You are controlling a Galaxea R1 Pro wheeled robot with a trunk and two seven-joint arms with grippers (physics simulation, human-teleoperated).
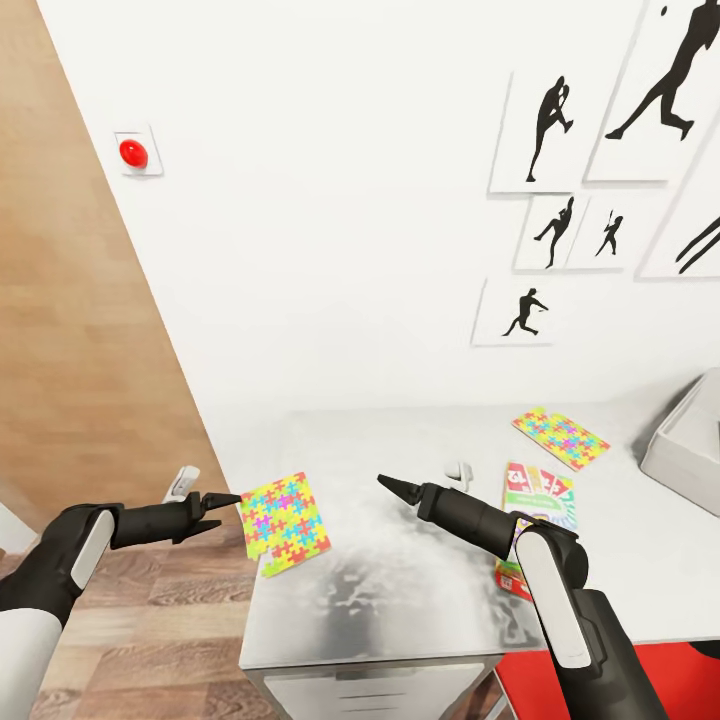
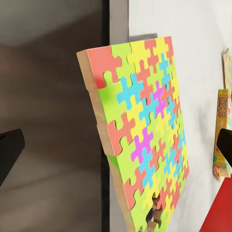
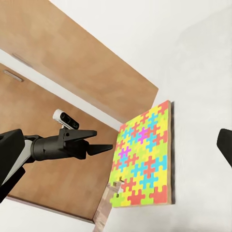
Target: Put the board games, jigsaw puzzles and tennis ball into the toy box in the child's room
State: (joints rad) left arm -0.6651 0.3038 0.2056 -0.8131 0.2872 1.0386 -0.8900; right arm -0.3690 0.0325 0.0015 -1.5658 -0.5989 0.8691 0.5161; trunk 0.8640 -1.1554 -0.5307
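The left gripper, jaws spread and holding nothing, points at the near jigsaw puzzle just off its fingertips, which overhangs the table edge. The right gripper hovers beyond that puzzle; its jaws are spread. Past it lie a board game, a second puzzle and the toy box.

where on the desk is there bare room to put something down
Bare tabletop lies between the near jigsaw puzzle overhanging the table edge and the board game. Crowded at the toy box end, with the far jigsaw puzzle.
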